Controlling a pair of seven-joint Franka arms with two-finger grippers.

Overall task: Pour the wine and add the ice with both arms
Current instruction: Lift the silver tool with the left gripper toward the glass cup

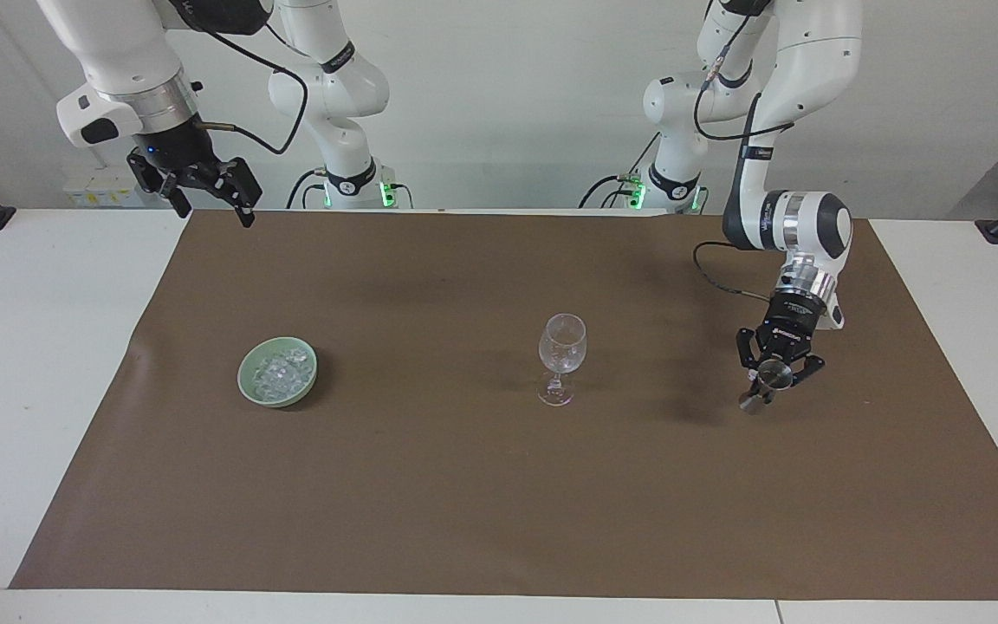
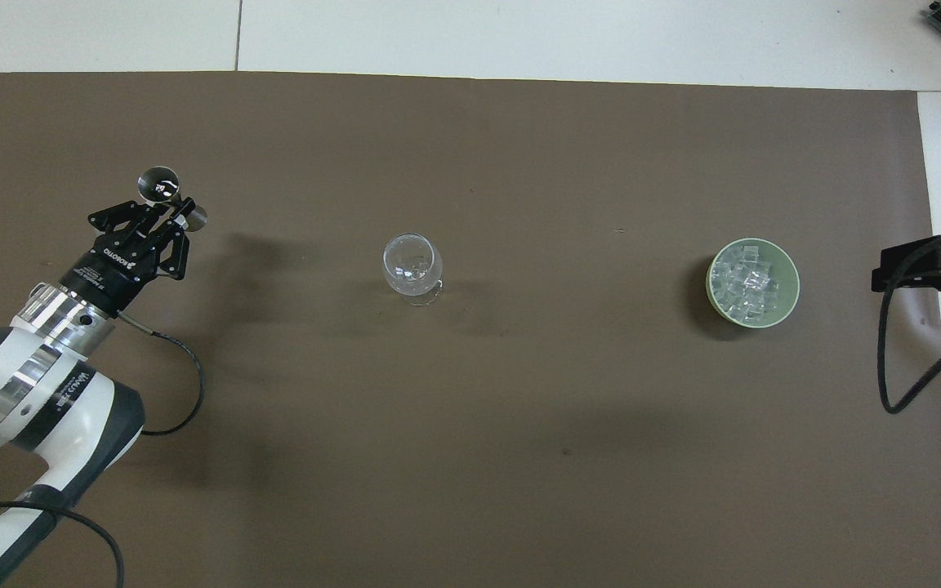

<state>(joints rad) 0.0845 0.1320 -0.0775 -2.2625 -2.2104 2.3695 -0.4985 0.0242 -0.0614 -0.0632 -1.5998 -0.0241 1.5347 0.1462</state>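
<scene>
Between jigger (image 1: 767, 381) and ice (image 1: 281, 373), wine glass (image 1: 561, 357).

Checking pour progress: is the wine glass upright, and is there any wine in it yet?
Upright: the wine glass stands on its foot on the brown mat. It looks clear, no coloured liquid visible. The left gripper holds a metal jigger over the mat.

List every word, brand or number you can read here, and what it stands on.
"ROBOTIQ": white print on the body of the left gripper, which holds a metal jigger.
Lettering on the left arm's dark wrist band: too blurred to read.
Nothing else readable.
</scene>
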